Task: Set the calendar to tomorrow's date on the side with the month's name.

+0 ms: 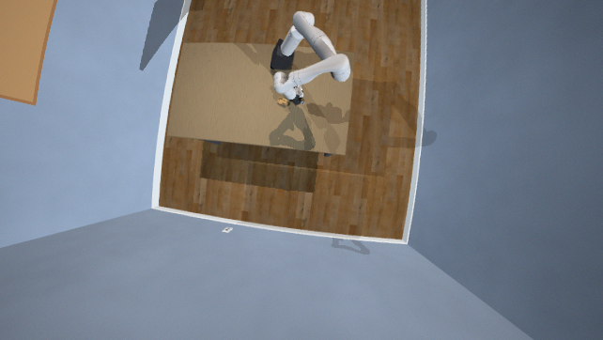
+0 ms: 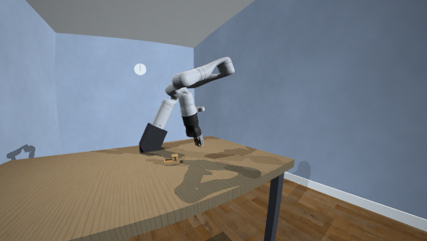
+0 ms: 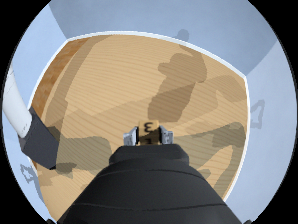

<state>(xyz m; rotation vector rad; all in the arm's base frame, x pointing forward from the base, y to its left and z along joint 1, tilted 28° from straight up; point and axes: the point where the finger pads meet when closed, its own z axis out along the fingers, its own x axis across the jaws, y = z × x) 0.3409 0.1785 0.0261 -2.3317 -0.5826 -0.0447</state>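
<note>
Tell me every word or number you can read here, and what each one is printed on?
Only a 3 can be read.
The cube held in the gripper shows a dark 3.
The calendar tray on the table: any printing too small.
The wall clock: no legible numerals.

The top view looks down from far above the table (image 1: pixel 211 94). The exterior view stands low beside it, facing the arm (image 2: pixel 186 100). The wrist view looks along the gripper (image 3: pixel 149 137), near. All share the table.

Open tabletop (image 2: pixel 83 186) around tray (image 2: pixel 171 162)
</note>
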